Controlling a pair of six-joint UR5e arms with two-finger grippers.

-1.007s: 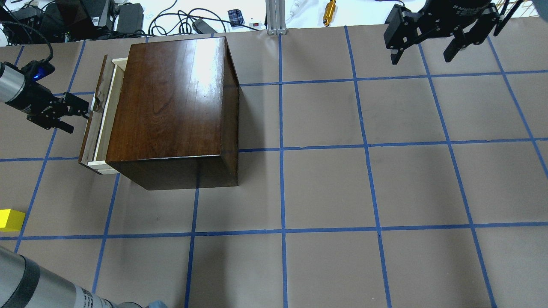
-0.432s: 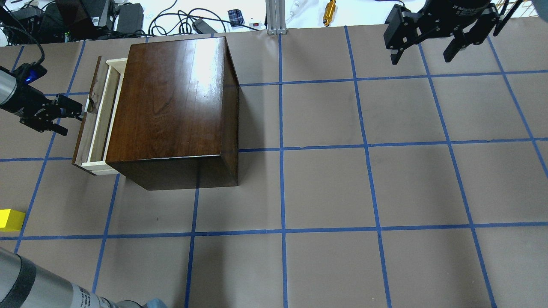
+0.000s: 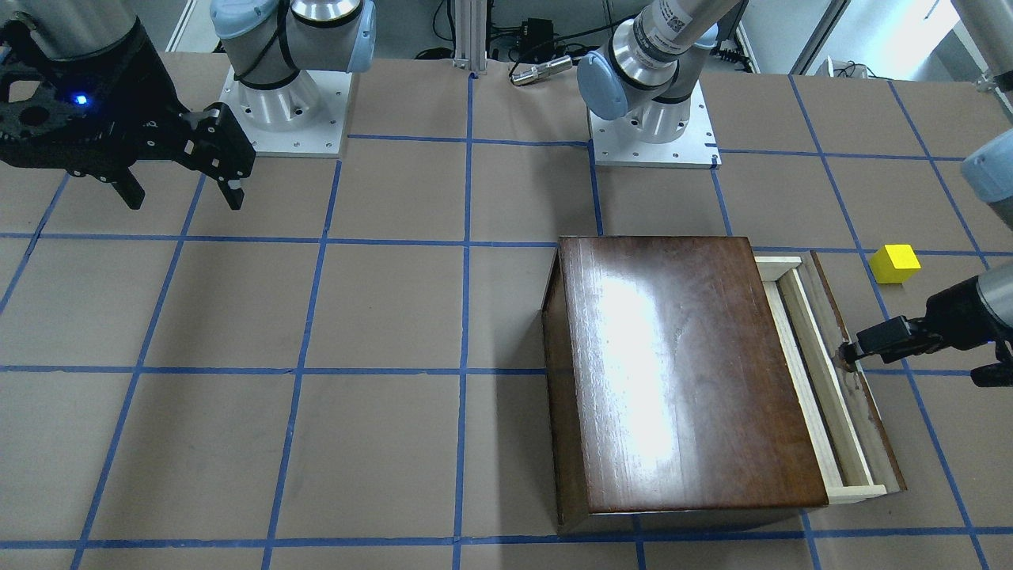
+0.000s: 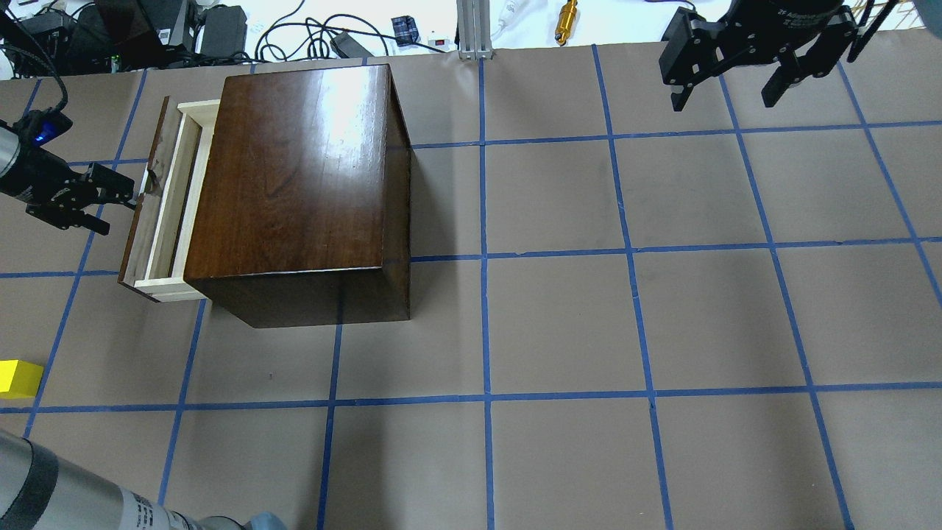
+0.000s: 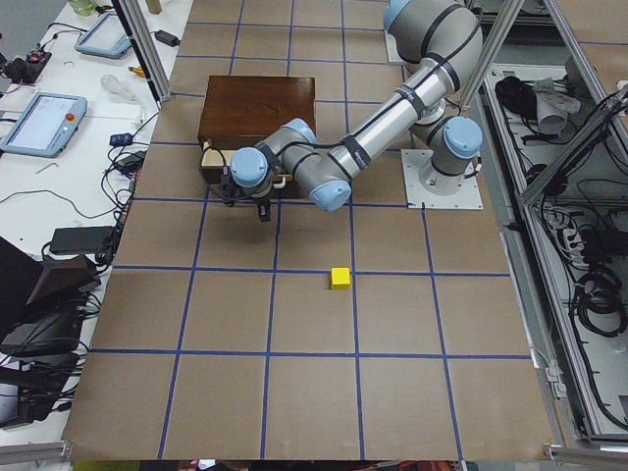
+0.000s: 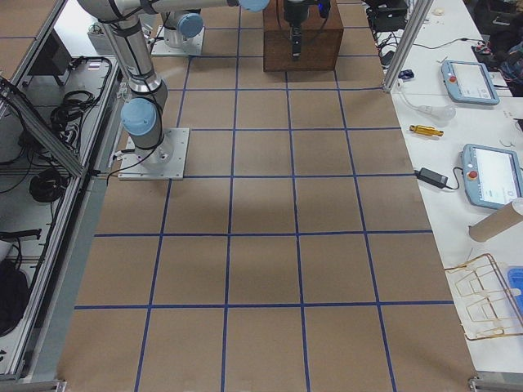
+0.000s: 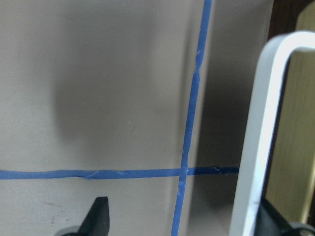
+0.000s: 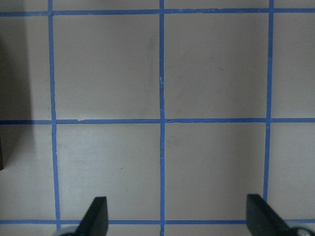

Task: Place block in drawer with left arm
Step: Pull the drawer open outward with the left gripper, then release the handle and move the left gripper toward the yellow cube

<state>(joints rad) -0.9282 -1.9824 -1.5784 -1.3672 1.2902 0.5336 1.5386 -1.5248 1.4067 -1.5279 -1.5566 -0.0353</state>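
Note:
The yellow block [image 4: 18, 377] lies on the table at the near left edge, well apart from the drawer; it also shows in the front view [image 3: 895, 263]. The drawer [image 4: 158, 221] sticks partly out of the left side of the dark-brown cabinet [image 4: 294, 169], and I see nothing inside it. My left gripper [image 4: 120, 212] is open at the drawer's front panel. One finger is hooked at the pale handle [image 7: 261, 123]. It holds nothing. My right gripper [image 4: 725, 99] hangs open and empty over the far right.
Blue tape lines grid the brown table top [image 4: 559, 324]. Cables and gear [image 4: 221, 29] lie beyond the far edge, behind the cabinet. The left arm's forearm [image 4: 66, 493] crosses the near left corner, close to the block.
My left gripper has moved left and drawn the drawer further out of the cabinet. The block and the right arm have not moved.

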